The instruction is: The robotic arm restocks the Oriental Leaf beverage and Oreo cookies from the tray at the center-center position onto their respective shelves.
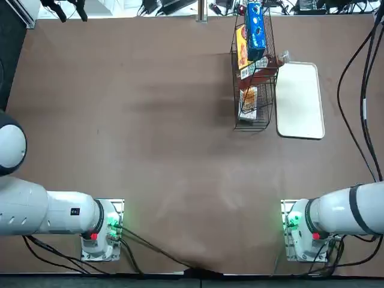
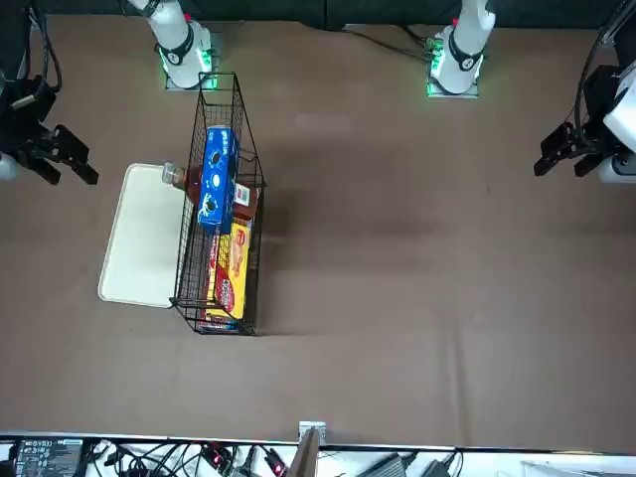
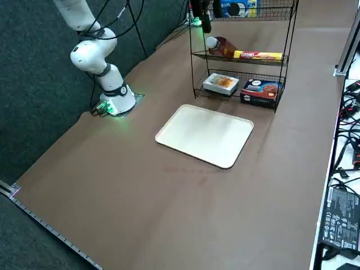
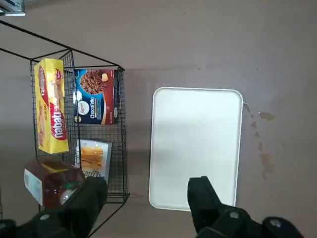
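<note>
One empty claw [image 4: 147, 192], spread wide beside the rack [image 4: 122, 148], probably to clear the wires. Looks done, with the tray [image 4: 195, 144] bare ahead of it. See the tea bottle [image 4: 54, 182] beside one finger, laid sideways, likely to fit under the next tier, and the blue cookie box [image 3: 233, 8] on the rack, up top. Can read "Chocolate" on a lower box [image 4: 95, 96].

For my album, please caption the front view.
Blue box high in a black wire rack beside the bare white tray.
</note>
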Motion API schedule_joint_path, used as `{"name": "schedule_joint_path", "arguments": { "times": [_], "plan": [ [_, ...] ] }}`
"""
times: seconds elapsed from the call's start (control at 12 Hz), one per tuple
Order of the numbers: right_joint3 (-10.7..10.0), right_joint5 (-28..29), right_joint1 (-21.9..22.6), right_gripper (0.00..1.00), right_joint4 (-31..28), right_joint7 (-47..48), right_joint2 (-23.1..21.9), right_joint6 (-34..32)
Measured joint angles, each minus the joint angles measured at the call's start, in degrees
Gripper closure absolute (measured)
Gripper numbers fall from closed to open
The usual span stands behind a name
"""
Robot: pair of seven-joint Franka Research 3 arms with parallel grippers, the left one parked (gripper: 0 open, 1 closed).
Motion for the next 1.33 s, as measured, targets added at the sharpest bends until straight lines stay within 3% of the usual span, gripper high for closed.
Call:
{"name": "schedule_joint_path", "arguments": {
  "times": [0.25, 0.83, 1.33],
  "plan": [
    [0.0, -0.5, 0.0, 0.0, -3.3, 0.0, -2.1, 1.4],
    [0.1, -5.1, -0.1, 0.0, -3.9, -0.2, -2.9, 0.2],
    [0.6, -5.1, -0.1, 0.0, -2.4, -0.3, -3.6, -5.7]
  ]
}}
